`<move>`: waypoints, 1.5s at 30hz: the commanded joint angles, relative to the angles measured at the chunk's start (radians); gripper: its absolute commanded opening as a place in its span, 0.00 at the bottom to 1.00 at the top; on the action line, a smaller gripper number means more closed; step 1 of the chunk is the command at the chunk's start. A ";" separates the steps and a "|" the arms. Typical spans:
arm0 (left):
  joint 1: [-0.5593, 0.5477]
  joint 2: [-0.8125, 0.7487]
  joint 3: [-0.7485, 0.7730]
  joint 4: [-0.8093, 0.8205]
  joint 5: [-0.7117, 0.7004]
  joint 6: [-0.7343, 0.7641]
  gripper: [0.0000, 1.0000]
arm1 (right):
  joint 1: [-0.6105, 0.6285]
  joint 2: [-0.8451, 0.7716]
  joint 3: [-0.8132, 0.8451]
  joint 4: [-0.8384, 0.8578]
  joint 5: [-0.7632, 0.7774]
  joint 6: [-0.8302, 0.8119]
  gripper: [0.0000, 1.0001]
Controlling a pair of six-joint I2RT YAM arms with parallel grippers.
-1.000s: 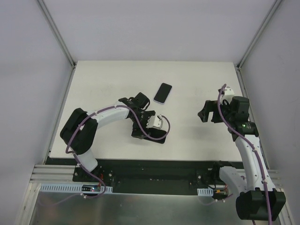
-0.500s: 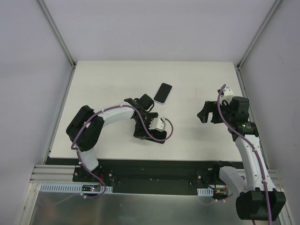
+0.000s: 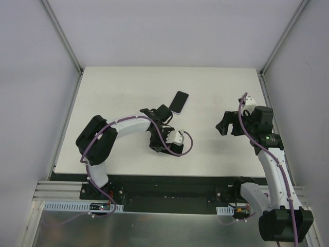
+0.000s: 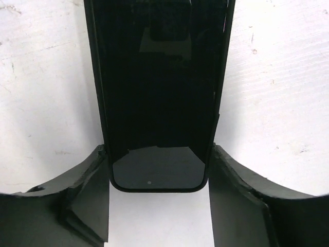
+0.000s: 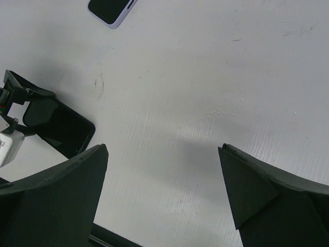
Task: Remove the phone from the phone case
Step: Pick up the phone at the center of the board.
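1. The black phone case (image 4: 97, 77) is held up off the white worktop (image 3: 113, 92), and a glossy dark phone (image 4: 157, 103) fills it rim to rim.
2. It has rounded corners, a slim raised lip and a mirror-like screen.
3. The left end effector (image 4: 158, 152) straddles the case's end, fingers (image 4: 87, 180) clamped on both long edges.
4. The right end effector (image 5: 163, 148) hangs spread wide, well apart.
5. A lilac-edged phone (image 3: 179, 102) lies near the left arm.

Black phone (image 4: 157, 103): far end out of view.
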 commanded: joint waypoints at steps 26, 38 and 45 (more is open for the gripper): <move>-0.010 -0.072 0.012 0.107 -0.075 -0.257 0.00 | 0.066 0.217 0.064 0.034 -0.081 0.114 0.99; -0.010 -0.043 0.034 0.113 -0.034 -0.306 0.00 | 0.068 0.183 0.036 0.034 -0.079 0.115 0.99; -0.010 -0.160 0.014 0.134 -0.028 -0.350 0.00 | 0.091 0.258 0.061 0.037 -0.153 0.134 0.99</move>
